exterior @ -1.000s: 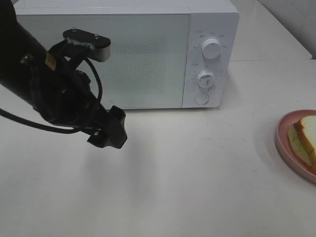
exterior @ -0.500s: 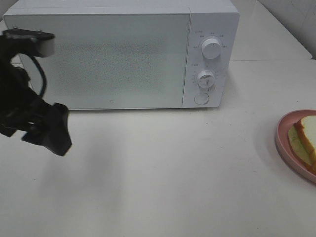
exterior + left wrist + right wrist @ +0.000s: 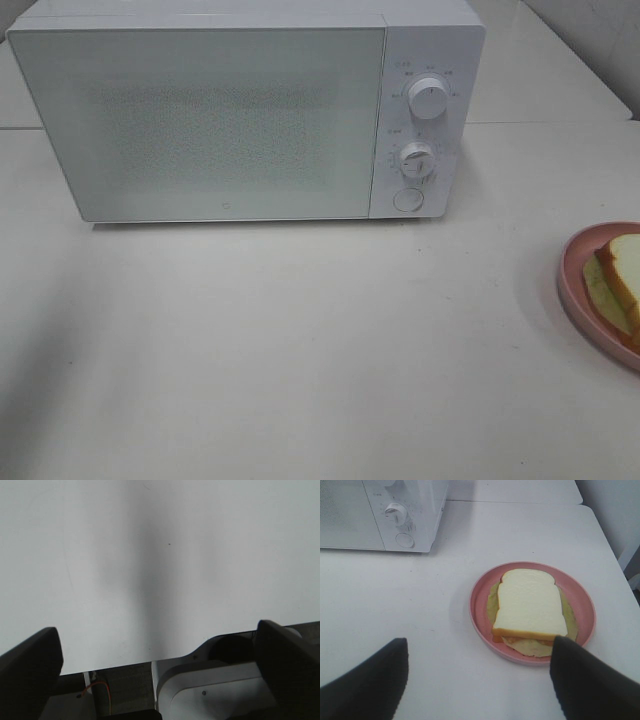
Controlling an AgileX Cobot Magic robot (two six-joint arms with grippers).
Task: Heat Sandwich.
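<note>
Across the white table (image 3: 300, 350), the biggest thing is the white microwave (image 3: 230, 120), standing at the back with its door shut flush and its two dials and round button on the right-hand panel; well apart from it, at the table's right edge in the high view, sits the round pink plate (image 3: 480, 617), and on that plate lies the sandwich (image 3: 530, 605), a thick square of white bread with tan crust and pale yellow-green filling showing round its sides, smaller than the plate and whole; neither arm appears in the high view; the right gripper (image 3: 477, 675) hangs above the table just in front of the plate, its dark fingers (image 3: 370, 685) spread wide with nothing between them; the left gripper (image 3: 160, 665) looks down on bare table near its own base, its fingers (image 3: 30, 660) likewise released and empty; by my reading the task is at its end, with the left arm drawn back from the microwave; the step in hand looks like withdrawing the left arm toward its base, since the door is closed; the next move probably calls for the left arm only to finish drawing back, while the plate stays where it is.
</note>
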